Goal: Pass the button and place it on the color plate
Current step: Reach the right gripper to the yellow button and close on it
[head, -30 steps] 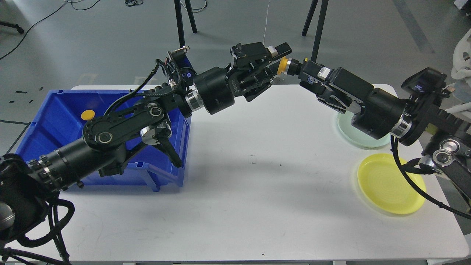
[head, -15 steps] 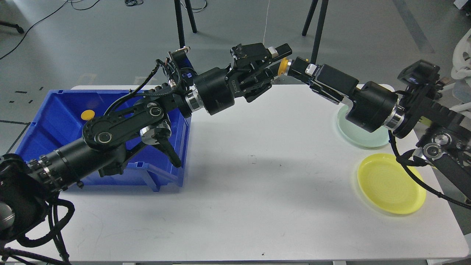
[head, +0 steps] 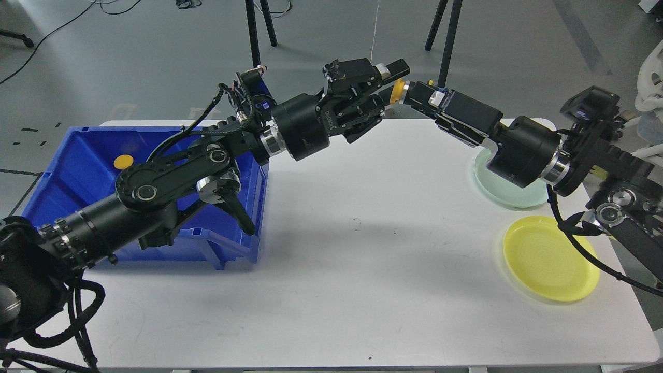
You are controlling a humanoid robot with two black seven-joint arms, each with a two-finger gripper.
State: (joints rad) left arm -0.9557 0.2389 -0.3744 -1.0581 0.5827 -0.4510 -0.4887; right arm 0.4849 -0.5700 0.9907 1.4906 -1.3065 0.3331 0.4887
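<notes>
A yellow button is held in the air above the table's far edge, between my two grippers. My left gripper reaches in from the left and is shut on the button. My right gripper comes in from the right, and its tip is right against the button's other side. Its fingers are dark and end-on, so their state is unclear. A yellow plate lies at the right front of the table. A pale green plate lies behind it, partly hidden by my right arm.
A blue bin stands on the left of the white table, with another yellow button inside and my left arm across it. Black tripod legs stand behind the table.
My right arm has straightened and its gripper has closed in on the button from the right. My left gripper and the button have hardly moved.
</notes>
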